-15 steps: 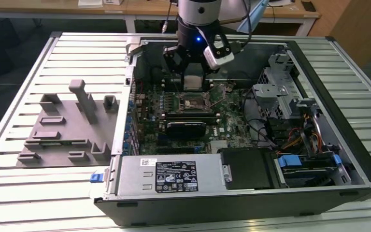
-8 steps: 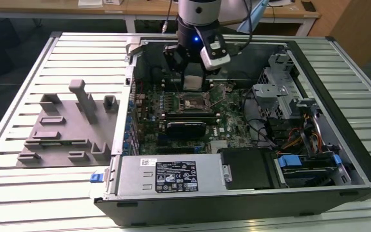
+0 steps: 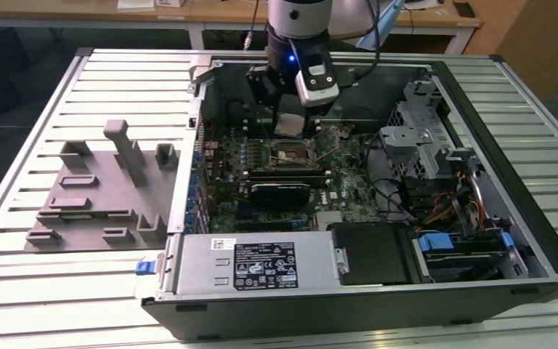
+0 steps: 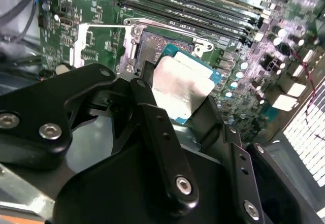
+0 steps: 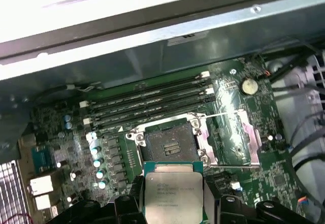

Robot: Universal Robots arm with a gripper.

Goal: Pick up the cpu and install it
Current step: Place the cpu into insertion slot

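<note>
A slatted metal table [image 3: 27, 109] stands in a room with wooden desks behind it. On the table lies an open computer case [image 3: 357, 305] on its side, so that the green motherboard [image 3: 347, 211] faces up. On the exterior view's left, beside the case, lies a grey fixture tray [image 3: 85, 211] with several upright posts. A silver power supply [image 3: 250, 265] with a label sits at the near edge of the case.

The robot arm [image 3: 298, 22] reaches down from the far side into the case. Its gripper [image 3: 289, 125] is closed on the cpu [image 3: 290, 127], and in the exterior view the chip hangs just above the socket [image 3: 292, 155].

In the second wrist view the black fingers [image 4: 152, 117] press on two opposite edges of the cpu [image 4: 180, 89]. The shiny metal top faces the camera and a thin blue-green edge shows around it. The chip is in the air over the board, near the socket [image 4: 157, 43], and is not seated in it.

In the first wrist view the cpu [image 5: 172, 196] is between the fingertips of the gripper [image 5: 172, 203], just beside the near edge of the socket [image 5: 170, 145]. The metal load plate [image 5: 231, 137] of the socket is swung open to one side and the dark contact field is exposed. Beyond the socket run the long memory slots [image 5: 152, 99], and a round coin battery [image 5: 247, 86] sits near their end.
</note>
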